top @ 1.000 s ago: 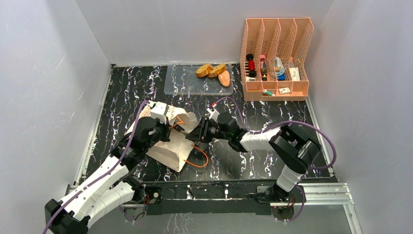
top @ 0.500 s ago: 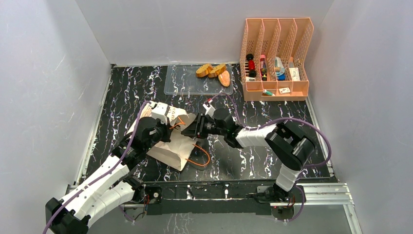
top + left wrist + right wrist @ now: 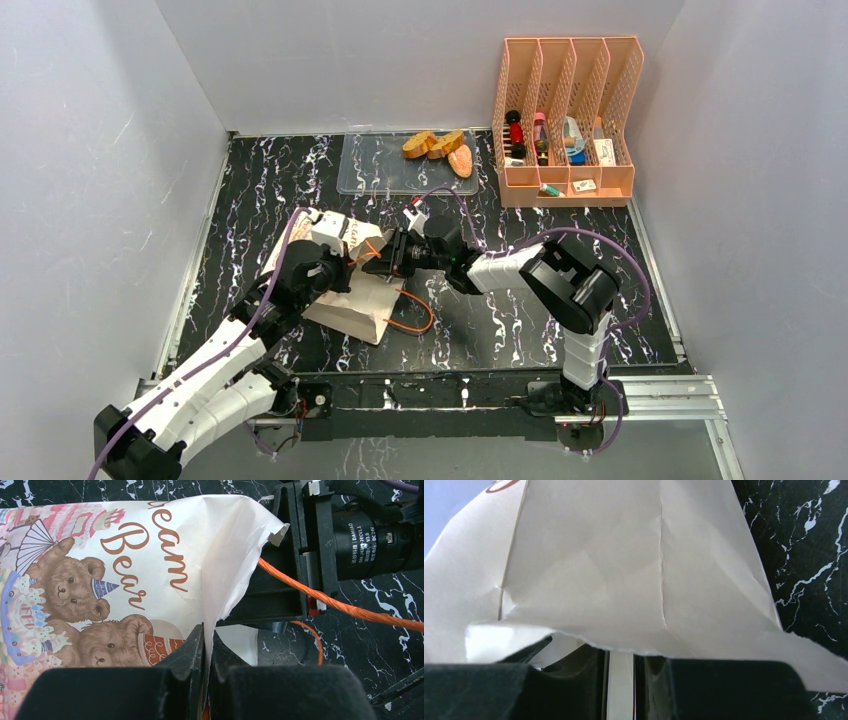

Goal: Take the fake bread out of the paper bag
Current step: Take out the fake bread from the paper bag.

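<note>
Clamping my left gripper (image 3: pixel 205 632) shut on the paper bag (image 3: pixel 150 545) at its rim to anchor the mouth, I am reaching my right gripper (image 3: pixel 621 667), jaws nearly together, inside the bag; pinch unconfirmed. Fake bread (image 3: pixel 440 147) is sitting on the far tray (image 3: pixel 375 165).

R end effector (image 3: pixel 369 263) across paper bag (image 3: pixel 356 306) mouth

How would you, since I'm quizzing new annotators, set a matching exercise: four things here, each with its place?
Things:
1. paper bag
2. fake bread
3. clear tray
4. peach rack

Places:
A. far right corner
B. lying on the clear tray
C. nearest the arms, left of middle
D. far side, middle

Pairs: 1-C, 2-B, 3-D, 4-A
</note>
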{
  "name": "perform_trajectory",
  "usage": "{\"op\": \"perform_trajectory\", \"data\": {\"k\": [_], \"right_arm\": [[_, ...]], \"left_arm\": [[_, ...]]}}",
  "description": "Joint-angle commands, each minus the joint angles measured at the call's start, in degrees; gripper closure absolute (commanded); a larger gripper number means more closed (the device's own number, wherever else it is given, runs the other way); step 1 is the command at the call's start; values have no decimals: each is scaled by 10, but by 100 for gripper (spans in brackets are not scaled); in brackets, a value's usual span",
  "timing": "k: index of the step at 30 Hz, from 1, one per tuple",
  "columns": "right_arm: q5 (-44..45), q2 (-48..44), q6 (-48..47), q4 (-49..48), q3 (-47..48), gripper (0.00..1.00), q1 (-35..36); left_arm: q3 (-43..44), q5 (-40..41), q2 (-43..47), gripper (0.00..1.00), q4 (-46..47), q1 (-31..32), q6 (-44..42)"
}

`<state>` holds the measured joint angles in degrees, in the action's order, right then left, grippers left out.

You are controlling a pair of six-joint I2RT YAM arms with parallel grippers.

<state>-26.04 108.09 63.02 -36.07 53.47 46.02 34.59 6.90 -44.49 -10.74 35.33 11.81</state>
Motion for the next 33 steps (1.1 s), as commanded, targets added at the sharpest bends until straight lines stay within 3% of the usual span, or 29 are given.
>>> {"op": "perform_trajectory", "data": {"k": [1, 12, 33], "right_arm": [[3, -21, -10, -45, 0, 100, 3], [16, -116, -15, -50, -113, 100, -1], [34, -286, -53, 36, -210, 100, -6]], "left_arm": [[-1, 3, 16, 100, 13, 1, 5], [7, 111, 29, 100, -4, 1, 23], [23, 155, 17, 100, -17, 1, 19]]}}
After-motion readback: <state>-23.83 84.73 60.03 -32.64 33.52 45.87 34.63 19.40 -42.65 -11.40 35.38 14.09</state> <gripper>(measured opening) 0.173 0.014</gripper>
